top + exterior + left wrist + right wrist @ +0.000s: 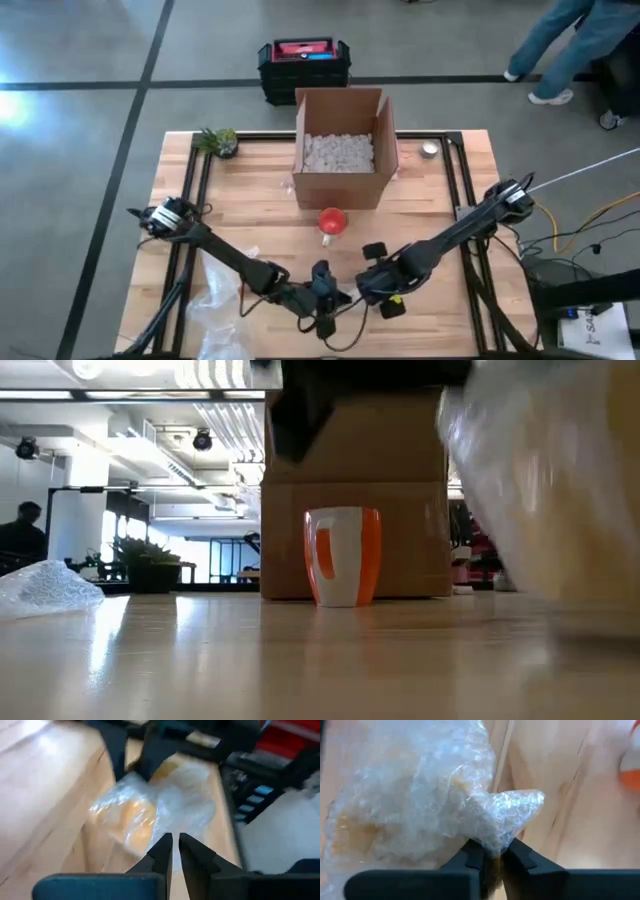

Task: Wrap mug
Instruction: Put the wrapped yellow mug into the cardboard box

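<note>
Right gripper (492, 852): low at near edge; clamped on crinkled clear bubble wrap sheet (420, 805)
Left gripper (175, 851): beside it; fingers together, empty
Orange-and-white ceramic mug (342, 556): upright, unwrapped

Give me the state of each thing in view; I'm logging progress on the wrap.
mug: upright on the table, bare, not yet wrapped.
cardboard box: open, white packing fill inside.
bubble wrap: crumpled, a corner pinched.
right gripper: shut on the wrap's corner.
left gripper: nearly shut, holding nothing visible, wrap just ahead.
plastic sheet: lying loose at the table's near left.
</note>
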You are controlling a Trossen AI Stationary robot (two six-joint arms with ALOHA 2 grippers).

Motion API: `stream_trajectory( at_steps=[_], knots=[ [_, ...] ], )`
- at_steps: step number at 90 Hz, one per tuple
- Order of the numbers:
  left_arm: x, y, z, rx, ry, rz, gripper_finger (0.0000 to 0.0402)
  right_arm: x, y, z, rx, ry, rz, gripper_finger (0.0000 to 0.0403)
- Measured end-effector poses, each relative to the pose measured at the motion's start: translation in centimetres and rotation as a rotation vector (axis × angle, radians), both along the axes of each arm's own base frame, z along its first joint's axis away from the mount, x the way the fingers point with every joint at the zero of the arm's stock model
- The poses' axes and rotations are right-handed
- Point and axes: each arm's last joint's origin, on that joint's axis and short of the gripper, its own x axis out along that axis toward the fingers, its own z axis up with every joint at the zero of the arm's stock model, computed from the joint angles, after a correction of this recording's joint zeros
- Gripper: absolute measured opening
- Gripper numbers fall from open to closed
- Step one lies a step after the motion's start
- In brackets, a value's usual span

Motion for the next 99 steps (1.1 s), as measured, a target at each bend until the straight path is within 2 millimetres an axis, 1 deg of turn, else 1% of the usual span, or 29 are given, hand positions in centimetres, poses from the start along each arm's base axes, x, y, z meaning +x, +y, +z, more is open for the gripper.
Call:
stream_trajectory(
  at_steps=[12, 21, 41, 56, 70, 79, 85, 90, 99],
  knots=[
    [-1.0, -0.4, 2.1, 0.013, -0.041, -0.028, 0.0020, -0.7, -0.5, 2.0, 0.008, -0.056, 0.008, 0.0010],
    [-1.8, -0.7, 3.1, 0.031, -0.053, -0.048, 0.0020, -1.6, -1.0, 4.4, 0.022, -0.106, 0.025, 0.0009],
    [-2.2, -0.8, 2.7, 0.061, -0.005, -0.059, 0.0020, -3.3, -2.8, 11.0, 0.027, -0.355, 0.046, 0.0009],
    [-2.0, -1.0, 2.0, 0.071, 0.010, -0.059, 0.0020, -4.3, -5.2, 15.8, -0.019, -0.602, 0.008, 0.0009],
    [-1.7, -1.0, 1.5, 0.077, 0.020, -0.055, 0.0020, -4.5, -8.4, 19.4, -0.116, -0.835, -0.079, 0.0009],
    [-1.7, -0.9, 1.4, 0.078, 0.022, -0.053, 0.0020, -4.0, -11.2, 21.3, -0.203, -0.972, -0.159, 0.0009],
    [-1.7, -0.9, 1.4, 0.080, 0.021, -0.047, 0.0020, -3.6, -13.3, 22.2, -0.256, -1.041, -0.220, 0.0009],
    [-1.7, -0.9, 1.4, 0.084, 0.020, -0.040, 0.0020, -3.2, -15.5, 22.8, -0.319, -1.088, -0.277, 0.0009],
    [-1.7, -0.8, 1.3, 0.088, 0.022, -0.035, 0.0020, -2.6, -19.7, 23.0, -0.418, -1.113, -0.401, 0.0009]
  ],
)
